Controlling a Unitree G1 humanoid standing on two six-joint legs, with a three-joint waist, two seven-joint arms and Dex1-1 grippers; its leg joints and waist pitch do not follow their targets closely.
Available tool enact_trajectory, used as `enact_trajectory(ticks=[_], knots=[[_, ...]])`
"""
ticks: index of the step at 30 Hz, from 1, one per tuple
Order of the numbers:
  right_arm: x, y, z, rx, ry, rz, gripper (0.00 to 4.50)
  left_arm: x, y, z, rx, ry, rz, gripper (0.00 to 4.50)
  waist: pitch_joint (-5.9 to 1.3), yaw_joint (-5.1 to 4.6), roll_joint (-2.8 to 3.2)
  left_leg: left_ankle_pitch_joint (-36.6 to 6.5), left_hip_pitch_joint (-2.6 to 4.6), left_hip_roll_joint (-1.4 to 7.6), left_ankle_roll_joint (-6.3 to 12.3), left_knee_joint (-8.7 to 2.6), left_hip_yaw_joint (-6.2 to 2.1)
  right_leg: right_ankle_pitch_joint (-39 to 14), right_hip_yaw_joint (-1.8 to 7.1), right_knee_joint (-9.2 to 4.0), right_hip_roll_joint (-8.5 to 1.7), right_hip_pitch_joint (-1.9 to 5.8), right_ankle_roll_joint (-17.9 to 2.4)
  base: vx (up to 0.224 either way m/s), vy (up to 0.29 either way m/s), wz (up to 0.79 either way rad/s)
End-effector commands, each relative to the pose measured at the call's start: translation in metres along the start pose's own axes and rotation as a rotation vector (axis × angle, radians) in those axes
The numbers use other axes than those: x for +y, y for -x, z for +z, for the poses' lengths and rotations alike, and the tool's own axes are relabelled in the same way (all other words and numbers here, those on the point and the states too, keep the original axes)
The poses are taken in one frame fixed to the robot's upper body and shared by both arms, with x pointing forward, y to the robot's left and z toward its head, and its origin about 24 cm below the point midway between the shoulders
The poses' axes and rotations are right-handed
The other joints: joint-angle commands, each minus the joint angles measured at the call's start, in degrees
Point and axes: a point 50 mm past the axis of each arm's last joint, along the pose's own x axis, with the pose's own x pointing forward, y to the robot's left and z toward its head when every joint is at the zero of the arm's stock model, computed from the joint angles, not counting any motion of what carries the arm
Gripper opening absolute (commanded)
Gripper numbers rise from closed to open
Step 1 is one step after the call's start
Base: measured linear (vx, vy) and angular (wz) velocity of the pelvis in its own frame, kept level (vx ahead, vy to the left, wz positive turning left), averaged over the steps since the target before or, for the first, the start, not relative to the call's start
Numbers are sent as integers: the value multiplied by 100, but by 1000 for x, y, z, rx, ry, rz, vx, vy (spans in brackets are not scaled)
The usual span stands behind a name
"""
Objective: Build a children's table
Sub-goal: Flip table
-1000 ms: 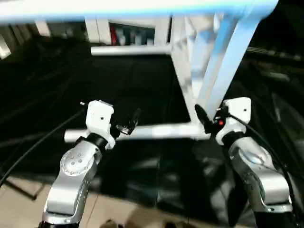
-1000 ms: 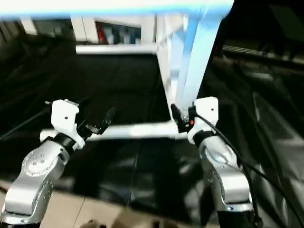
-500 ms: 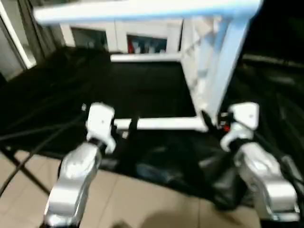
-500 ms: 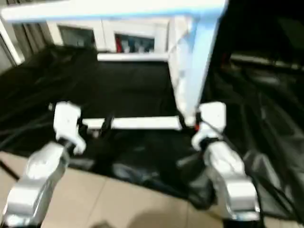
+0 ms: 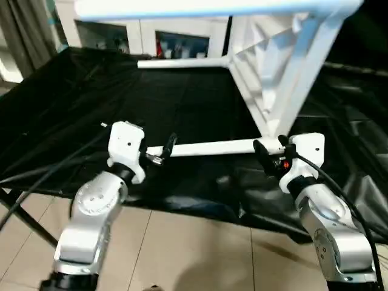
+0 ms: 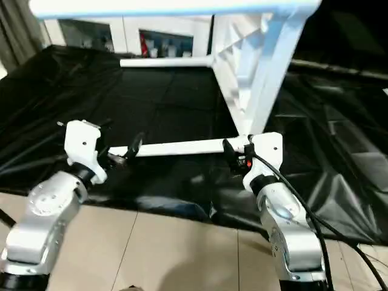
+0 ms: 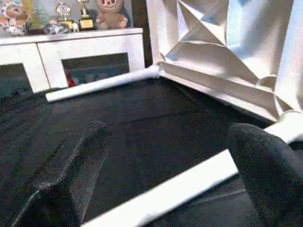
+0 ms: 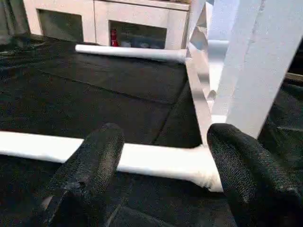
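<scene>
White plastic children's table, lying on its side on the black-clothed table, is looking light and rigid; both grippers, left wide-fingered and right narrower, are hovering beside its nearest tubular leg.

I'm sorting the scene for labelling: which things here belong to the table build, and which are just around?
Belongs to the build:
- tabletop, standing on its side
- near leg, socketed into it
- far leg
- upper leg

Just around:
- black cloth
- white cabinet
- plush toy on the cabinet

The children's table is plain white, the work table's cloth black, and the forearms silver.
</scene>
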Motion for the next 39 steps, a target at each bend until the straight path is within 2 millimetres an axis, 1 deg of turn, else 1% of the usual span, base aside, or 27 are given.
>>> enact_trajectory(ticks=[1, 3, 4, 5, 7, 9, 10, 11, 12, 13, 14, 15, 16, 17, 18, 19, 21, 22, 23, 25, 26, 27, 31, 34, 37, 38, 39], knots=[[-4, -5, 5, -19, 1, -19, 319, -3, -2, -1, 5, -6, 25, 450, -198, -24, 30, -1989, 94, 1070, -703, -740, -554, -1211, 460, -415, -891, 74, -1141, 0, 0, 0], [-4, -6, 6, -24, -2, -25, 319, -4, -6, -1, 6, -13, 34, 450, -195, -40, 50, -1854, 97, 1123, -714, -760, -595, -999, 421, -371, -805, 72, -1147, 0, 0, 0], [-5, -7, 7, -30, -1, -31, 319, -5, -10, -1, 17, -19, 51, 450, -209, -111, 118, -2034, 150, 1276, -1027, -870, -760, -449, 295, -240, -539, 64, -933, 0, 0, 0], [-4, -7, 7, -31, -4, -31, 319, -6, -12, 0, 11, -14, 55, 450, -231, -155, 181, -2103, 219, 1455, -1045, -989, -929, -340, 216, -93, -414, 27, -702, 0, 0, 0], [-3, -7, 7, -31, -14, -27, 319, -5, -12, 0, 9, -3, 69, 450, -244, -168, 241, -2008, 300, 1644, -776, -1162, -1046, -511, 131, 201, -262, -115, -382, -5, -69, 15], [-3, -7, 7, -30, -19, -24, 319, -4, -11, 0, 14, 4, 84, 450, -258, -185, 225, -1795, 292, 1583, -496, -1175, -928, -483, 100, 299, -190, -197, -227, 6, -110, 18], [-1, -6, 7, -28, -33, -10, 319, -2, -10, 0, 14, 13, 89, 450, -300, -183, 134, -1493, 143, 1147, 103, -906, -672, -108, 270, -126, -390, -66, -398, 14, -183, 3], [3, -6, 6, -23, -46, 5, 319, 1, -9, -2, 39, 24, 87, 450, -324, -147, 35, -1239, 6, 921, 243, -655, -471, 180, 402, -379, -612, -4, -654, 14, -183, 3], [4, -6, 5, -22, -51, 11, 319, 2, -9, -3, 48, 27, 84, 450, -357, 33, -125, -331, -152, 626, 353, -346, -183, 217, 509, -537, -938, 204, -658, -6, -208, -5], [6, -6, 5, -24, -68, 20, 319, 3, -9, -3, 43, 21, 81, 450, -392, 164, -209, 302, -163, 638, 317, -341, -170, 292, 566, -458, -913, 239, -90, -7, -198, -10], [7, -6, 4, -19, -76, 33, 319, 4, -9, -2, 30, 15, 83, 450, -378, 212, -130, 562, -181, 696, 271, -459, -185, 473, 457, -399, -759, 209, 67, -7, -198, -10], [8, -6, 3, -12, -87, 36, 319, 4, -9, 0, 18, 20, 84, 450, -378, 212, -130, 562, -181, 696, 271, -459, -185, 473, 457, -399, -759, 209, 67, 17, -159, -8], [8, -6, 3, -12, -87, 36, 319, 4, -9, 0, 18, 20, 84, 450, -357, 199, -41, 412, -129, 815, 190, -569, -171, 616, 348, -339, -549, 149, -211, 23, -110, -1], [10, -7, 3, -10, -101, 41, 319, 5, -9, 1, 12, 17, 87, 450, -354, 193, -19, 283, -110, 868, 164, -607, -182, 507, 323, -325, -512, 165, -365, 23, -110, -1], [10, -7, 3, -11, -102, 41, 319, 6, -8, 2, 13, 15, 87, 450, -393, 211, 74, -322, 198, 1001, -403, -562, 25, -138, 513, -385, -218, 18, -441, 14, -68, -11], [10, -7, 3, -12, -101, 42, 319, 6, -8, 2, 13, 13, 87, 450, -351, 211, 52, -550, 186, 983, -574, -624, 81, -383, 511, -392, -118, 67, -529, 10, -31, -32], [10, -7, 3, -13, -102, 42, 319, 6, -8, 2, 12, 15, 85, 450, -279, 235, 95, -1389, 479, 1138, -880, -769, 151, -1234, 477, -432, 5, -57, -616, 15, -23, -36], [10, -7, 4, -23, -101, 52, 319, 6, -7, 1, 14, 16, 83, 450, -174, 300, 60, -2062, 300, 1027, -551, -892, 110, -2105, 459, -546, -254, 131, -781, 35, -12, -19], [11, -7, 5, -28, -96, 61, 319, 6, -7, 1, 15, 15, 80, 450, -195, 313, 26, -2128, 420, 979, -377, -832, 161, -2800, 499, -668, -308, 180, -826, 35, -12, -19], [11, -7, 6, -33, -92, 70, 319, 7, -6, 1, 16, 13, 77, 450, -224, 361, 15, -1305, 264, 945, -192, -843, 161, -2713, 531, -720, -342, 404, -828, 0, 0, 0], [12, -7, 7, -37, -92, 74, 319, 8, -5, 2, 14, 13, 79, 450, -233, 374, 21, -1141, 255, 950, -156, -847, 160, -2655, 518, -724, -333, 416, -808, 0, 0, 0], [12, -6, 8, -47, -89, 85, 319, 9, -5, 2, 14, 16, 83, 450, -246, 383, 39, -1063, 307, 967, -131, -855, 167, -2542, 501, -717, -316, 394, -822, 54, 5, 0], [15, -3, 10, -87, -128, 132, 333, 13, 1, -3, 38, 55, 100, 450, -528, 395, 17, 1618, 215, 1033, 278, -564, 51, 2544, 500, -21, -259, 321, -1068, 85, 11, 6], [13, -2, 10, -96, -117, 121, 366, 13, 7, 0, 11, 6, 74, 450, -576, 474, -16, 2840, 56, 947, 139, -341, 73, 4937, 500, 240, -140, 273, -773, 49, 5, 5], [6, -1, 15, -138, -71, 66, 403, 9, 8, 5, -1, -126, -1, 450, -535, 527, 38, 1864, 44, 1011, -290, -389, 49, 4367, 427, 170, -190, 147, -436, -21, -2, 2], [4, -2, 17, -155, -56, 43, 403, 8, 8, 7, -1, -172, -21, 450, -401, 497, 51, 623, 90, 1110, -537, -554, 23, 2526, 417, -27, -300, 57, -424, -64, -7, 7], [0, -2, 19, -171, -31, 6, 415, 8, 6, 9, -7, -209, -26, 450, -401, 497, 51, 623, 90, 1110, -537, -554, 23, 2526, 417, -27, -300, 57, -424, -94, -8, 5]])
